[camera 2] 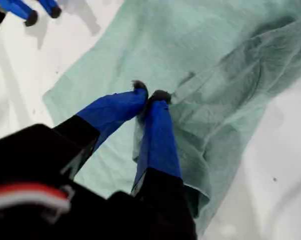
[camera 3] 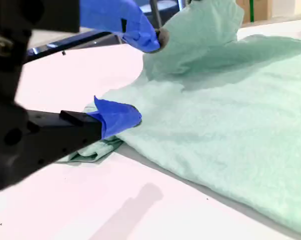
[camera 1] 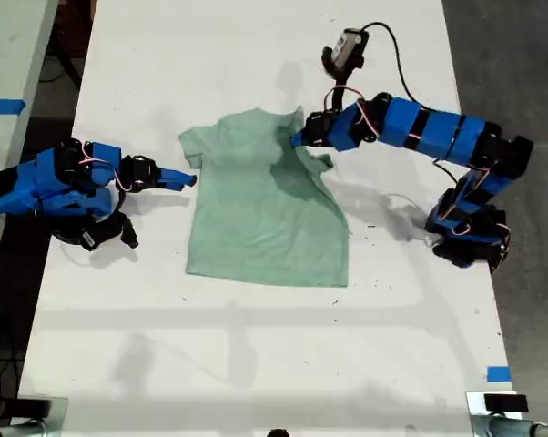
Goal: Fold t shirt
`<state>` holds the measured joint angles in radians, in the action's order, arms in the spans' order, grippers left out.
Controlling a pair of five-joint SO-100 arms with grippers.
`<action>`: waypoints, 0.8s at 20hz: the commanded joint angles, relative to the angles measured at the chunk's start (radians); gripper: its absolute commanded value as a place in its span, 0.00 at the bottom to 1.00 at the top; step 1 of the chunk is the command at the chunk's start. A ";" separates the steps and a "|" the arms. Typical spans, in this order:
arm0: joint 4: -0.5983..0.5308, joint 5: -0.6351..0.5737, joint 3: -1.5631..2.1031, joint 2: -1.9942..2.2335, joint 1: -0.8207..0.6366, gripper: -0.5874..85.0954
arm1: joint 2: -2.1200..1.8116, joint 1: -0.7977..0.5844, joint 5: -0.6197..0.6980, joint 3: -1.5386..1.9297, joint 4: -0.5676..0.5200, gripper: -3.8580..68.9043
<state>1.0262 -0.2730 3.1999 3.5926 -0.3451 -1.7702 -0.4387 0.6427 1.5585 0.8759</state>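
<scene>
My first gripper [camera 2: 149, 95] pinching the t shirt [camera 1: 260, 223]

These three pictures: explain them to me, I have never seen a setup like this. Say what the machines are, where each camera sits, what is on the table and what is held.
The blue machines are two small robot arms on a white table. The big picture looks down from above. The other two come from cameras riding on each arm's end effector.

On the table lies a pale green t shirt.

My first end effector, on the arm at the exterior view's right, has its jaws pinched on the shirt's cloth by the sleeve and lifts a fold of it; its own camera shows the tips closed on the fabric.

My second end effector, at the exterior view's left, is open at the other sleeve, one jaw above and one at the cloth's edge. It grips nothing yet.
</scene>
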 commanded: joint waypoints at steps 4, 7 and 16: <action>0.002 -0.005 0.009 0.008 0.000 0.23 | -0.202 -0.095 -0.081 -0.049 0.196 0.25; 0.002 -0.005 0.009 0.008 0.000 0.23 | -0.494 -0.152 -0.103 0.141 0.316 0.04; 0.002 -0.005 0.009 0.008 0.006 0.23 | -1.690 0.043 -0.365 1.321 0.334 0.04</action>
<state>1.0262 -0.2730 3.1999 3.5926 -0.3451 -3.2045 -0.4142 0.3068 2.7320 1.1965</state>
